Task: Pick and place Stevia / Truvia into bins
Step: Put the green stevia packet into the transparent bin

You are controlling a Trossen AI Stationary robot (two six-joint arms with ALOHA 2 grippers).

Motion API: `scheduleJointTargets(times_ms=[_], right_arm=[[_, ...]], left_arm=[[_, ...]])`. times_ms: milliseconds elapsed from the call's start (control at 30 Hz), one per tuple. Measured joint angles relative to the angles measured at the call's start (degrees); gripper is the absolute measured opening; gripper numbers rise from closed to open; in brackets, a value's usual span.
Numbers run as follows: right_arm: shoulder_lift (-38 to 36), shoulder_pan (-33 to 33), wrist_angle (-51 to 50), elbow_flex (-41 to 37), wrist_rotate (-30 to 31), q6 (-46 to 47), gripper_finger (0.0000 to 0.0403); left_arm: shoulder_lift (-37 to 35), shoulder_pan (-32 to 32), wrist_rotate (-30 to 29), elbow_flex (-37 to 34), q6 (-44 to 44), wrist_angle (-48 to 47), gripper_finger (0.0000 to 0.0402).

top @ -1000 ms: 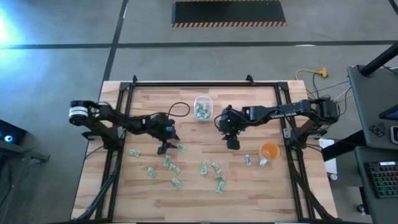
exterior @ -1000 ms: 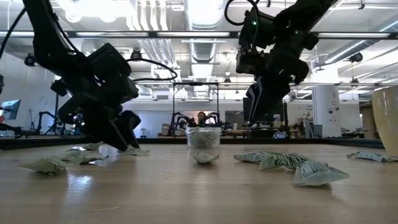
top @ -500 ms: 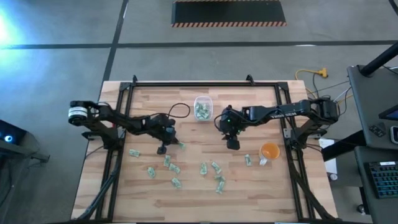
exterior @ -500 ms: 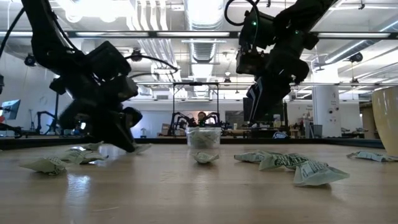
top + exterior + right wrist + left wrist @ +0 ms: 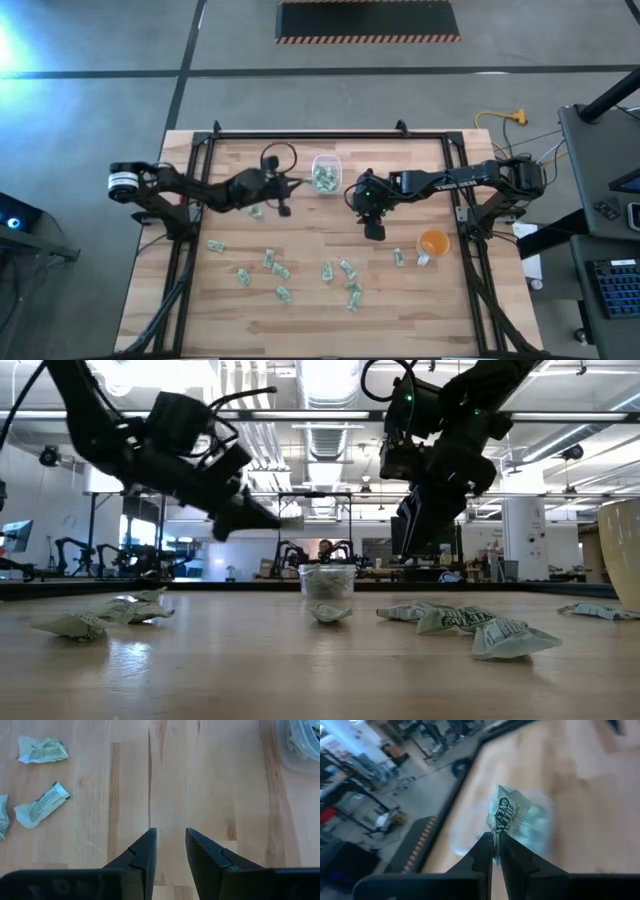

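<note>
We note the left gripper (image 5: 283, 209) raised off the light wooden table (image 5: 300, 310), centre-left of the high frame, just left of the small clear rounded-rectangular plastic tub (image 5: 326, 173). Its fingers (image 5: 485, 851) are pressed together on one crumpled green-and-white sweetener packet (image 5: 506, 811) (plain in the left wrist view). The tub sits upper centre of the high frame with packets already inside. More small flat green-and-white packets (image 5: 281, 272) lie scattered across the lower middle of the table. The right gripper (image 5: 373, 232) hangs just right of centre, fingers (image 5: 144, 853) parted over bare wood, gripping nothing. A small round orange cup (image 5: 433, 242) stands centre-right.
</note>
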Motion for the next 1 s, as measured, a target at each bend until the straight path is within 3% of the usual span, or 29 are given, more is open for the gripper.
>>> scheduleJointTargets(times_ms=[333, 667, 833, 1000], right_arm=[[0.0, 0.0, 0.1, 0.0, 0.0, 0.0, 0.0091], [0.0, 0.0, 0.0, 0.0, 0.0, 0.0, 0.0088], [0.0, 0.0, 0.0, -0.1, 0.0, 0.0, 0.0084], [0.0, 0.0, 0.0, -0.1, 0.0, 0.0, 0.0087]], left_arm=[[9.0, 5.6, 4.5, 13.1, 1.1, -3.7, 0.0013], [19.5, 8.5, 4.5, 32.1, -0.5, -28.1, 0.0013], [20.4, 8.7, 4.5, 35.3, -0.7, -32.2, 0.0017], [19.5, 8.7, 4.8, 35.1, -0.7, -34.6, 0.0061]])
